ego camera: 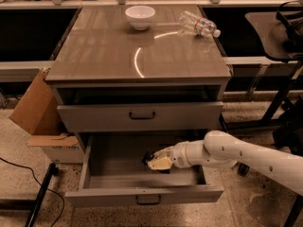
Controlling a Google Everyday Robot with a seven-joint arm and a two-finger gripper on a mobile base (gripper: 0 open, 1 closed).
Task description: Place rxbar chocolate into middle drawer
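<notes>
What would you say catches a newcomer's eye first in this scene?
The white arm reaching from the right into the open middle drawer, its gripper low over the drawer floor with a small dark object, seemingly the rxbar chocolate, at its tip. Next, on the cabinet top, the white bowl at the back and a clear bottle lying on its side to its right.
</notes>
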